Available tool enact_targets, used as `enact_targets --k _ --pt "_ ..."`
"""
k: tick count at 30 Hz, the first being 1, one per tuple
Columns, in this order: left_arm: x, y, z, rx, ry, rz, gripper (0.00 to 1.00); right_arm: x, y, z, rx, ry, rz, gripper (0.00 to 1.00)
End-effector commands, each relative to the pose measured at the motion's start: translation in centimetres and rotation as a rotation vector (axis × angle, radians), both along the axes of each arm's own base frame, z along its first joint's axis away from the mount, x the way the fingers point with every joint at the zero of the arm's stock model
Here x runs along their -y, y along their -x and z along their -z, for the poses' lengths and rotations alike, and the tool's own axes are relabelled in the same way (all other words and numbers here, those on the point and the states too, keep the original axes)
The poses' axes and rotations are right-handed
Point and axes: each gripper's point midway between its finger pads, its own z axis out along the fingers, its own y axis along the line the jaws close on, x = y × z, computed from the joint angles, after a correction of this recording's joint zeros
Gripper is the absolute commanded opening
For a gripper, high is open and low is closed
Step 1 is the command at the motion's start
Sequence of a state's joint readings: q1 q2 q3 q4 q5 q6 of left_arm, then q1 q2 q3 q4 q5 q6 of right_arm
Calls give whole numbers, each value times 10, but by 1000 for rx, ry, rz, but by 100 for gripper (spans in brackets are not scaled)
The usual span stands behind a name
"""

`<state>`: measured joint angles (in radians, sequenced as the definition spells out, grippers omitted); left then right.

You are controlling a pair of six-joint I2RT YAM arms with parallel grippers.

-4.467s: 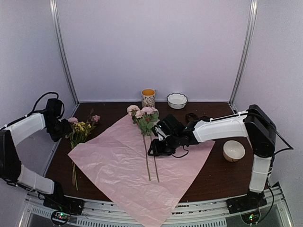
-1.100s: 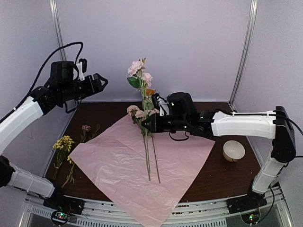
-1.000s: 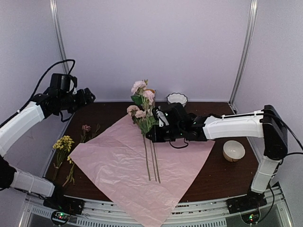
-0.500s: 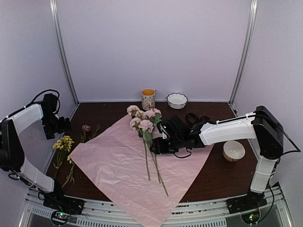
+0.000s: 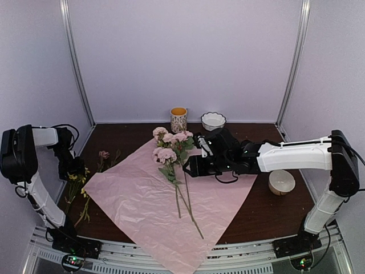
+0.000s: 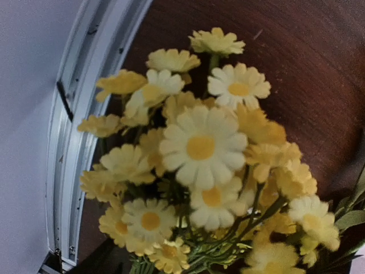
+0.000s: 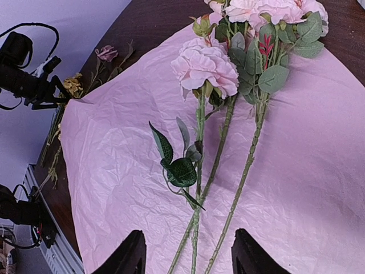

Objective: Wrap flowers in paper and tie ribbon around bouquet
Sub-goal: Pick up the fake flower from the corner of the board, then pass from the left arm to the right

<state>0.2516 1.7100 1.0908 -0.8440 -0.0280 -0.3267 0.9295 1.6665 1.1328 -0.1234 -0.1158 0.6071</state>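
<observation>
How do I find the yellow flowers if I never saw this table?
Find the big pink paper in the middle of the brown table. Just past its left corner, near the table's left edge, lie the daisies. They alone are yellow; the roses and the bud are pink.

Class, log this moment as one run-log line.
right gripper: open above rose stems on paper | left gripper: at yellow blossoms | wrap: paper flat, not started

Pale pink roses (image 5: 170, 149) lie on the flat, crinkled pink paper (image 5: 131, 200), stems toward its near corner. Yellow blossoms (image 6: 199, 148) lie beyond its left corner.
</observation>
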Motion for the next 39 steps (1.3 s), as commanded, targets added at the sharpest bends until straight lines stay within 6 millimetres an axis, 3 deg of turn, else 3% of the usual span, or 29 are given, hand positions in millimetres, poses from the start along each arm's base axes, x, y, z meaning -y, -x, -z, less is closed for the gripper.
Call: enact_targets --k 1,4,6,10,13,15,17,19,23,27,32,34,37,39 --pt "-5 -7 8 -35 6 35 56 6 -1 -3 31 20 -3 52" --pt "-29 -10 -13 -11 -137 12 12 10 -1 -7 42 20 3 52" --pt "-51 -12 -42 39 -275 -18 0 13 -1 -10 52 22 10 52" --pt "-60 -23 -102 213 -370 -4 0 17 -2 -14 72 34 15 52" --pt "-49 -28 -152 406 -364 7 0 20 -5 -18 86 51 25 52" --pt "-33 -30 -197 607 -341 24 0 23 -6 -23 103 59 34 52" --pt "-12 -26 -248 847 -313 56 0 23 -8 -32 128 57 30 52" --pt "14 -9 -306 1109 -270 86 0 21 -7 -44 161 36 11 53" --pt "86 5 -366 1367 -40 227 0 9 -6 -78 234 -54 -41 52" --pt "180 15 -398 1449 225 439 0 -24 14 -128 319 -212 -208 52" --pt "257 25 -431 1541 451 564 0 -61 48 -193 461 -384 -403 59" --pt "290 26 -435 1516 533 631 0 -73 55 -210 498 -425 -438 68" --pt "334 36 -444 1496 656 729 0 -86 53 -223 522 -444 -434 95" --pt "357 43 -447 1490 726 782 0 -93 49 -226 524 -449 -427 100"
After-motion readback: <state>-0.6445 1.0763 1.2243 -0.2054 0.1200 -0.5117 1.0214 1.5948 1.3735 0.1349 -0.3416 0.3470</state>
